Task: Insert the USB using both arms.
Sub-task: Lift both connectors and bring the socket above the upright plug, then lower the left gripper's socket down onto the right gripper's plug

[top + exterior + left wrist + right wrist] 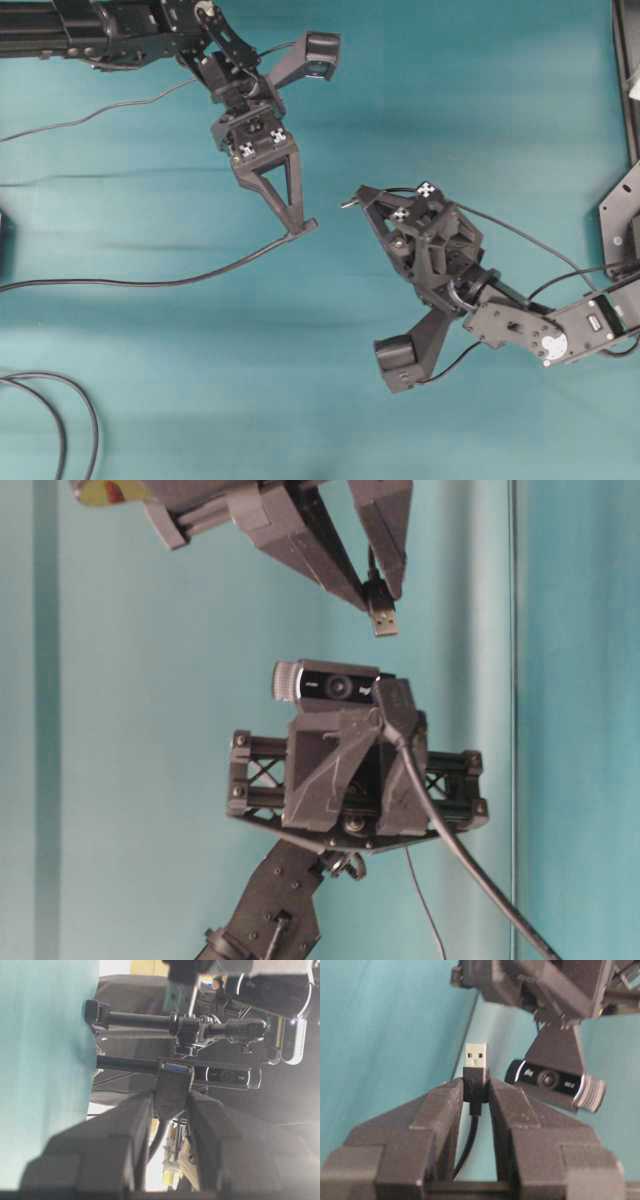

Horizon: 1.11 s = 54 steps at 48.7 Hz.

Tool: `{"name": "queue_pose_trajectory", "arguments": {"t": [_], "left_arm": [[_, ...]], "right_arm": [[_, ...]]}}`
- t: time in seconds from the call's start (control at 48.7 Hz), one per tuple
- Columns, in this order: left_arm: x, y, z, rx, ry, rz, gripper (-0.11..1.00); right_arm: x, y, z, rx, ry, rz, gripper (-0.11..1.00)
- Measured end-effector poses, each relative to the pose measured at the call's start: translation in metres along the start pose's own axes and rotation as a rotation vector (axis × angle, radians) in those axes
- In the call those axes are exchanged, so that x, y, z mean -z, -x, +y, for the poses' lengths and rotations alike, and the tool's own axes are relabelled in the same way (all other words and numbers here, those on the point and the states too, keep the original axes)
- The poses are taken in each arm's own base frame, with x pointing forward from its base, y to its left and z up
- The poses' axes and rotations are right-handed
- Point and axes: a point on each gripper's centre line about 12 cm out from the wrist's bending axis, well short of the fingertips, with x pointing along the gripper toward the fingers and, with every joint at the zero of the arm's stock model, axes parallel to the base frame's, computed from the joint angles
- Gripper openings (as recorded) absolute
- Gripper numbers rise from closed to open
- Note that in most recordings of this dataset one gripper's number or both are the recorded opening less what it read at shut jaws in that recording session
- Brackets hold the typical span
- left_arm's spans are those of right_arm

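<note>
Clamped between the right gripper's (476, 1091) two dark fingers (437, 1110), the USB (476, 1067) stands with its silver tip poking past the fingertips and its thin cable trailing back between them. Across a small gap over the teal table (150, 380), the left gripper (300, 228) is clenched on the black socket end (172, 1087) of the other cable (150, 281), whose blue-lined mouth faces outward. Both arms hang in the air, tips pointing at each other, not yet touching.
</note>
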Motion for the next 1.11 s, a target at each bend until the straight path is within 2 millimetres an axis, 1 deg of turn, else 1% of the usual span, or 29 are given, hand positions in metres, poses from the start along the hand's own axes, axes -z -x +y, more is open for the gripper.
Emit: {"name": "queue_pose_trajectory", "arguments": {"t": [0.123, 0.534, 1.108], "left_arm": [[-0.003, -0.004, -0.001, -0.001, -0.011, 0.006, 0.23], [-0.006, -0.004, -0.001, -0.005, -0.018, -0.003, 0.23], [-0.007, -0.004, -0.001, -0.011, -0.02, -0.011, 0.23]], "right_arm": [[-0.003, -0.001, -0.001, -0.001, -0.003, -0.005, 0.19], [-0.013, -0.002, -0.003, -0.005, 0.005, -0.025, 0.19], [-0.017, 0.001, 0.0, -0.011, 0.011, -0.046, 0.19]]}}
